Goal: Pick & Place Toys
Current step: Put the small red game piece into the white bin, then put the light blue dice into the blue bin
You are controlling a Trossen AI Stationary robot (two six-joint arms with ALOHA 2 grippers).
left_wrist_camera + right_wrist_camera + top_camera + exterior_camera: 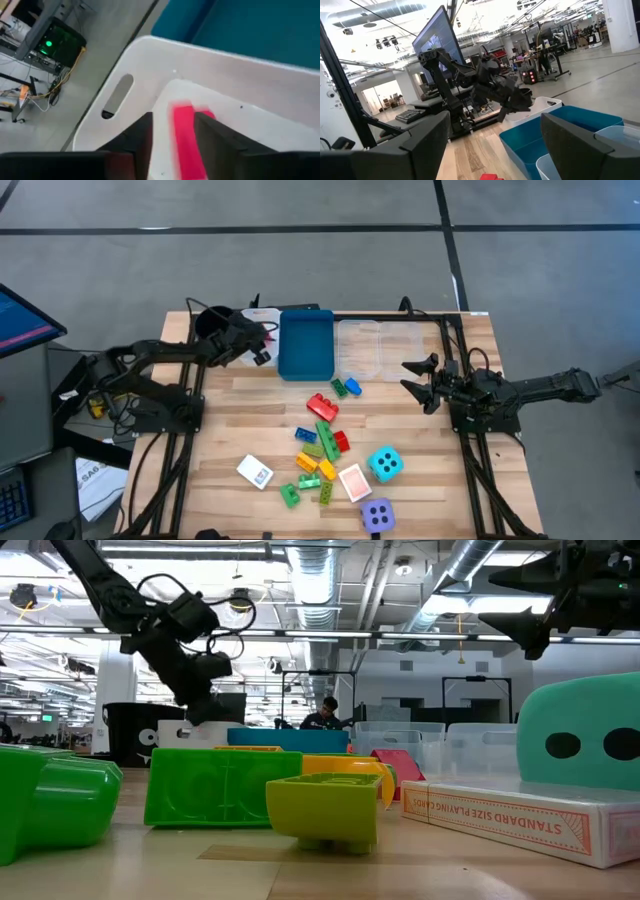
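Observation:
My left gripper (262, 346) hangs at the far left over a white tray (150, 65), pointing down at a slant. Its fingers are open, and a red brick (187, 142) shows in the gap between them, inside the tray. My right gripper (416, 376) waits open at the right, above the table, with nothing between its fingers (492, 145). Loose toys lie on the wooden table: a red brick (322, 405), several green, yellow and blue bricks (318, 458), a cyan die (385, 464), a purple die (377, 514) and two cards (255, 472). My left gripper has the red brick (190, 125) in the gap of its open fingers. A strip of tray floor shows between one finger (142, 135) and the brick. Whether the other finger touches the brick, I cannot tell.
A blue tray (305, 345) stands right of the white one, and clear trays (380, 348) stand right of that, all along the far edge. A black round cup (212, 320) sits beside the left arm. Bare wood lies between the trays and most of the toys.

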